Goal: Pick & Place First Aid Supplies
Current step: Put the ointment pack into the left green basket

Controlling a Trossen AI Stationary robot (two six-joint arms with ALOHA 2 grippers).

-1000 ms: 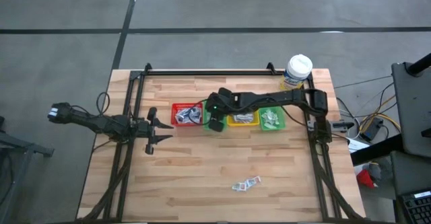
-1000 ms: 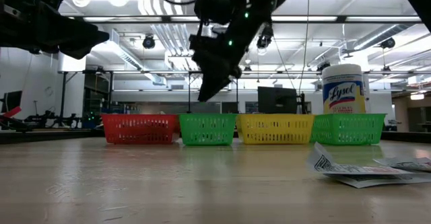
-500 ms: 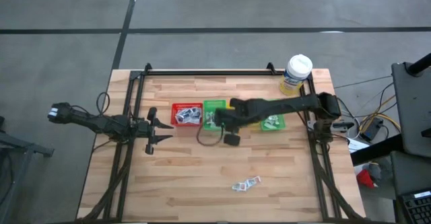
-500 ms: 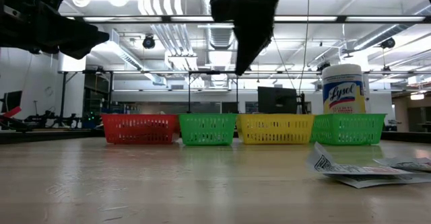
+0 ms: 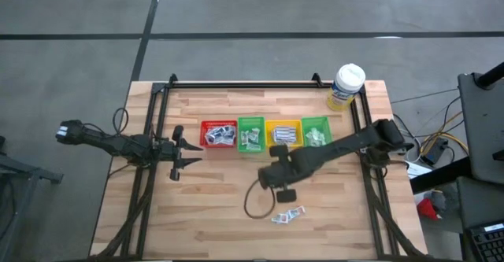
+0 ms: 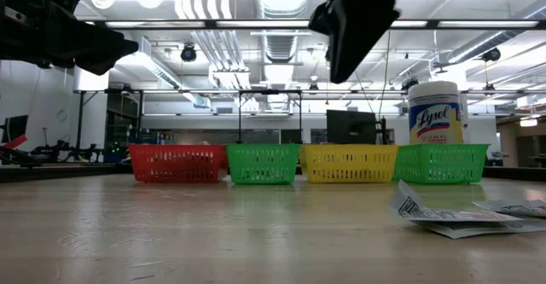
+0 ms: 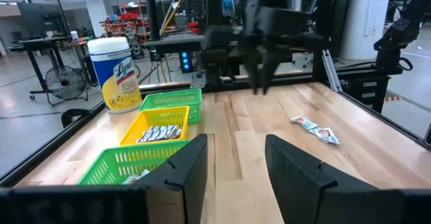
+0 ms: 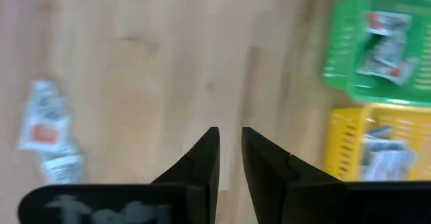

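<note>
Table (image 5: 213, 207): pale wood planks, smooth, faint sheen. Bins (image 6: 263, 164): lattice plastic, glossy. Packets (image 5: 288, 213): white printed paper, slightly crinkled. Bottle (image 6: 435, 112): glossy label, white plastic cap. Right gripper (image 8: 227, 158) fingers (image 8: 205, 160): matt black plastic.

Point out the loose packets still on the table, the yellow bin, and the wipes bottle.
loose packets (image 5: 287, 213): high view, middle of the small pile.
yellow bin (image 5: 283, 133): high view, on the packets-filled inside, near its rim.
wipes bottle (image 5: 349, 77): high view, white cap.

light: bright, even, from ceiling lamps (image 6: 213, 11) | glare: mild on table (image 6: 256, 233) | blur: right gripper (image 8: 229, 153) view smeared; packets (image 8: 50, 130) beside it soft
</note>
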